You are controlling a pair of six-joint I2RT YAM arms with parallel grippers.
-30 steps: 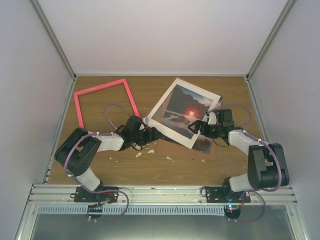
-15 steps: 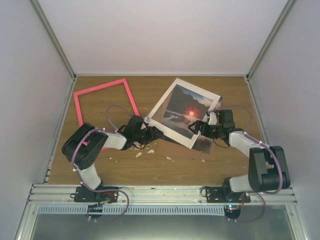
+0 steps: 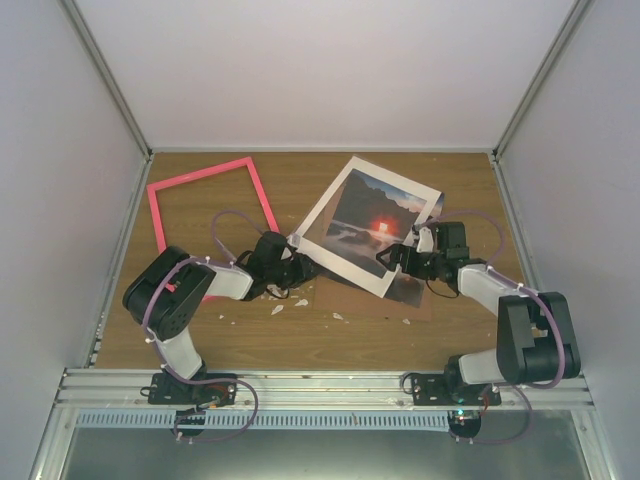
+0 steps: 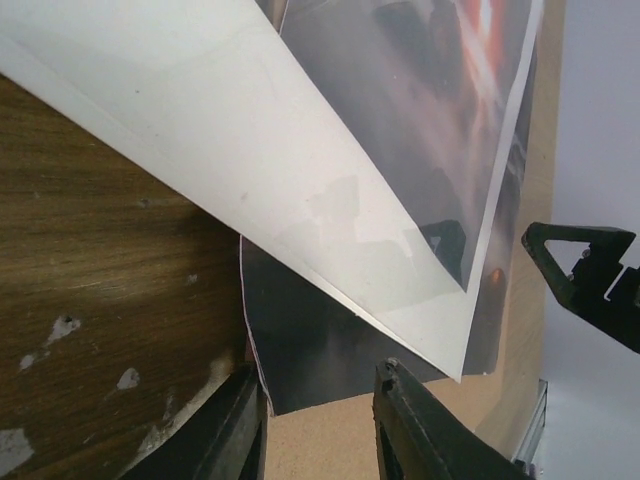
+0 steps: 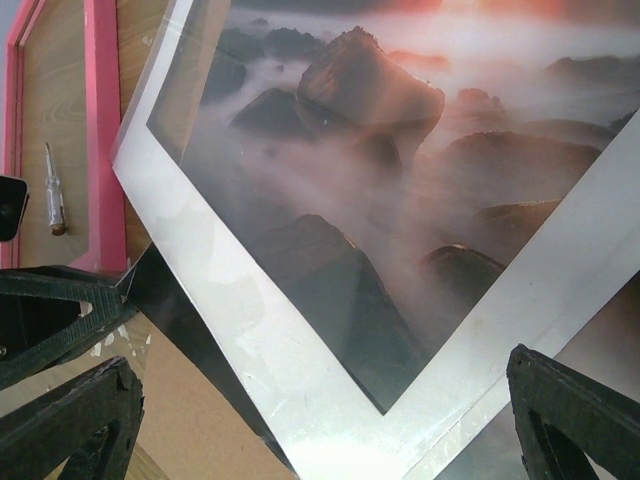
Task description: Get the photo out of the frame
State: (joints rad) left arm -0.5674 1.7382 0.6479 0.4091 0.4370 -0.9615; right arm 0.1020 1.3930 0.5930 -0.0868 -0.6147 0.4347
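Observation:
The photo (image 3: 368, 222) lies at the table's centre under a white mat (image 3: 318, 222). The pink frame (image 3: 258, 190) lies apart at the back left, with bare table showing inside it. My left gripper (image 3: 298, 266) is closing at the mat's left corner. In the left wrist view its fingers (image 4: 425, 430) straddle a dark corner of the photo (image 4: 320, 350), which rests on the brown backing board (image 4: 330, 440), with the mat (image 4: 250, 150) raised above it. My right gripper (image 3: 402, 258) is open at the mat's near right edge. In the right wrist view the mat (image 5: 300, 400) and the photo (image 5: 370, 180) fill the space between its wide-apart fingers (image 5: 575, 420).
The brown backing board (image 3: 345, 292) sticks out under the print toward me. White scraps (image 3: 300, 302) dot the wood in front of it. A small screwdriver (image 5: 52, 190) lies inside the pink frame (image 5: 102, 130). Walls close in at left, right and back.
My left arm has raised its elbow and shifted its gripper a little at the mat's left corner. The right arm, the print and the frame have barely moved.

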